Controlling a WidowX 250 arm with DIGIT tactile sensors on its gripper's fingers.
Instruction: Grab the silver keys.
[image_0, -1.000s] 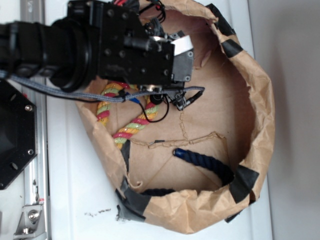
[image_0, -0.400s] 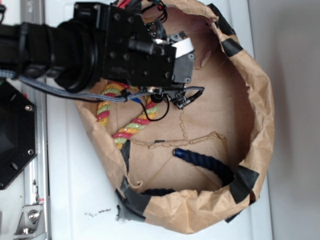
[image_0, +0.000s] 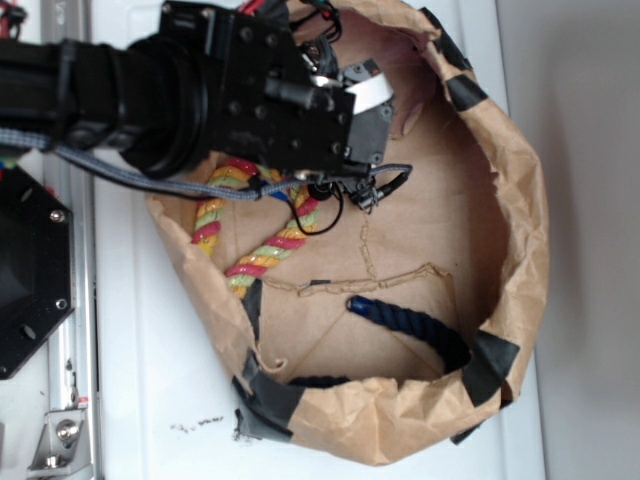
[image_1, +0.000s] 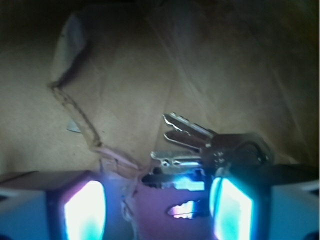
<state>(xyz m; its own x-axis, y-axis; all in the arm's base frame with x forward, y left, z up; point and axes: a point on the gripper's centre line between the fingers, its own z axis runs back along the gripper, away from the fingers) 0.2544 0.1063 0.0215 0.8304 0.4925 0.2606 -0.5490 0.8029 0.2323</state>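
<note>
The black arm (image_0: 150, 100) was seen reaching in from 9 o'clock in the exterior view, its wrist block held over the upper left part of the brown paper bag (image_0: 520, 230), which lay open with black tape patches on its rim. The gripper (image_1: 157, 210) was pointed down toward the bag floor, and in the wrist view its two fingers were seen spread apart at 7 and 5 o'clock, nothing clamped between them. The silver keys (image_1: 200, 145) were recorded lying on the paper floor, fanned toward 9 o'clock, just above and partly between the fingers, nearer the right-hand one; contact could not be judged. The lower key blades were washed in blue-violet glare and hard to make out. In the exterior view the keys were hidden under the wrist block. A multicoloured rope (image_0: 262, 250) was partly covered by the arm, and a dark blue rope (image_0: 410, 325) was cut off behind the bag's near wall.
</note>
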